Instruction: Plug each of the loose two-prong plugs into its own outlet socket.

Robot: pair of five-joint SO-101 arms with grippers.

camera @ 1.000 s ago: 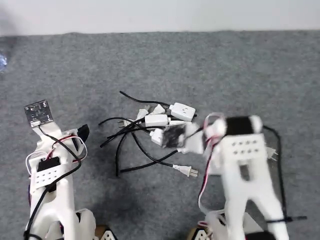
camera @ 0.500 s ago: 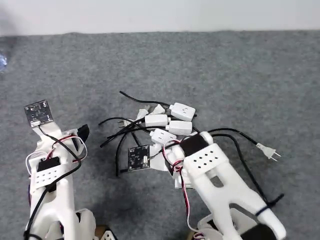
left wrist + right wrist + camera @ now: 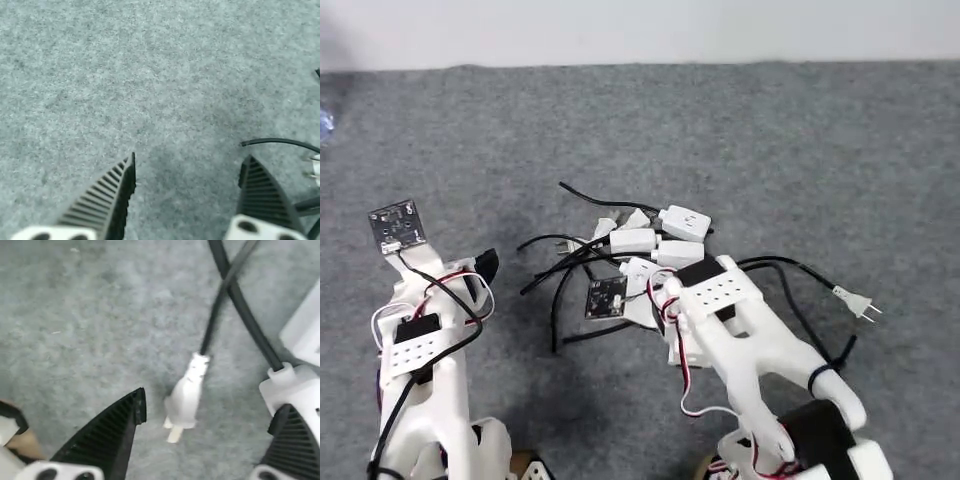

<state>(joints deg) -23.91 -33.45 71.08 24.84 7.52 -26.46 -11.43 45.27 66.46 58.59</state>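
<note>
Several white outlet sockets with black cords lie bunched at the table's middle. One loose two-prong plug rests out to the right on its cord. Another white plug lies flat on the carpet between the fingers of my right gripper, which is open just above it and touches nothing. A white socket sits close by one finger. In the high view the right arm covers that plug. My left gripper is open over bare carpet left of the pile, near a black cord end.
Black cords loop out to the left and front of the socket pile. The grey carpet runs to a white wall at the back. The left arm stands at the front left.
The right arm has swung from the right side to the middle and come down over the front plug, uncovering the plug and cord on the right. The left arm has kept still.
</note>
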